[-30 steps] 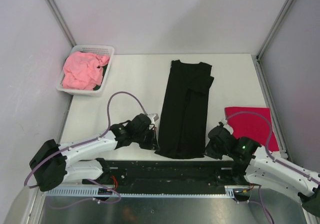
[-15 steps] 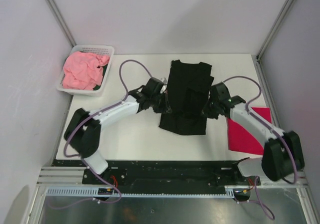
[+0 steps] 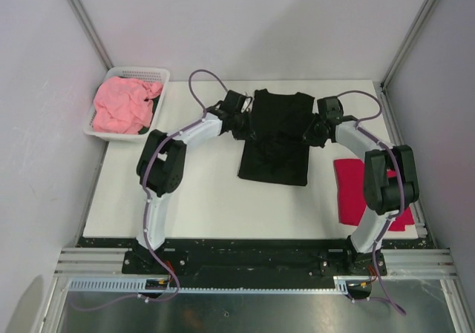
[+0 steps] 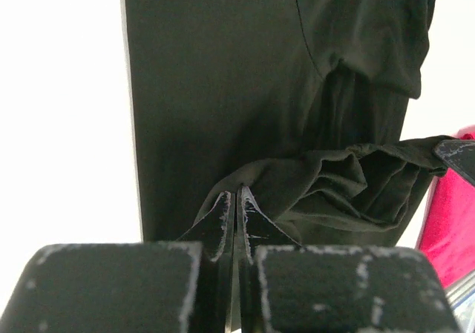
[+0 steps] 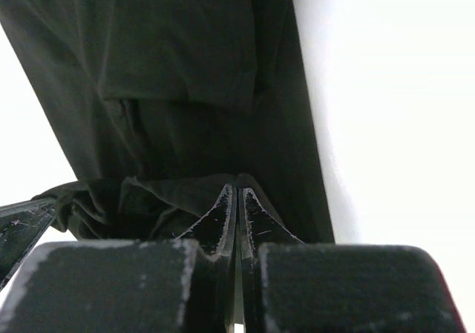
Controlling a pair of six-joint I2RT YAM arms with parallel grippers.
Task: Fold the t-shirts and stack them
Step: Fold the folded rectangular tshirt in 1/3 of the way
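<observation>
Black t-shirt (image 3: 273, 151) cloth is nipped between your fingertips on both sides. The left gripper (image 4: 235, 192) and right gripper (image 5: 237, 190) are each pressed fully together on a bunched corner of what looks like the hem. Outward from there, the tee lies as a squarish rectangle at the centre of the table (image 3: 185, 192), collar toward the top of the frame, with loose cloth sagging between your two pinches. Carry both corners level partway to the collar and lay them down square before you let go — uneven hands will skew the fold. Crimson t-shirt (image 3: 356, 192) lies at right; pink t-shirt (image 3: 119, 103) sits in the basket (image 3: 141, 71), upper left.
</observation>
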